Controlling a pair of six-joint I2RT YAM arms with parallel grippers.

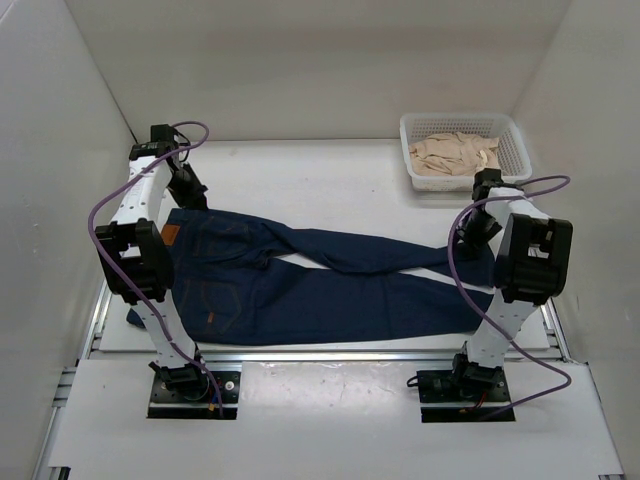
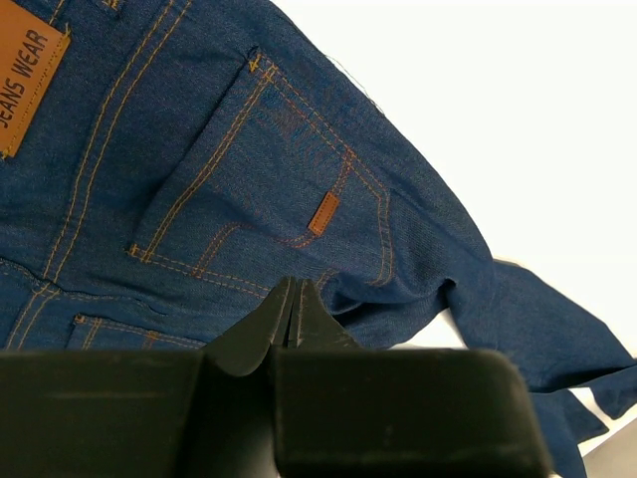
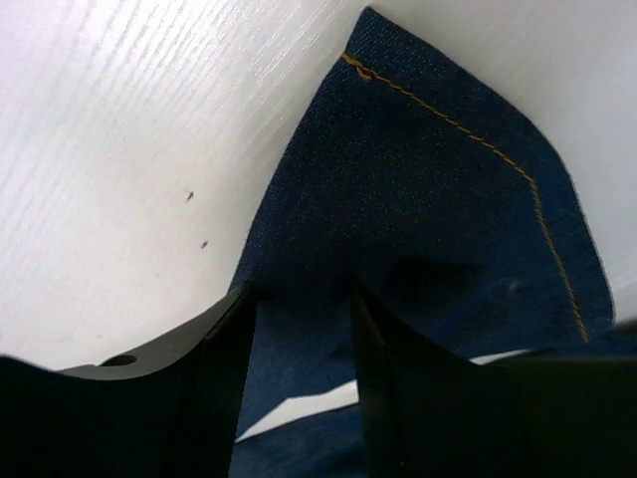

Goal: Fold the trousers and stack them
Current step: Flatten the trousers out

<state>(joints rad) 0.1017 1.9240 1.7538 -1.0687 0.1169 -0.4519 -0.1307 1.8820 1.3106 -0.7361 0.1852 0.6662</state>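
Note:
The dark blue trousers (image 1: 300,285) lie flat on the white table, waist at the left and both legs running right. A tan patch (image 1: 171,235) marks the waistband. My left gripper (image 1: 190,195) is at the far edge of the waist. In the left wrist view it (image 2: 291,287) is shut, tips over the denim (image 2: 249,149) below a back pocket; no cloth shows between the jaws. My right gripper (image 1: 478,232) is at the leg ends. In the right wrist view it (image 3: 299,289) stands open, fingers straddling a hem corner (image 3: 428,199).
A white mesh basket (image 1: 465,183) holding beige cloth (image 1: 455,152) stands at the back right, just beyond the right arm. White walls close in the table on the left, back and right. Purple cables loop off both arms.

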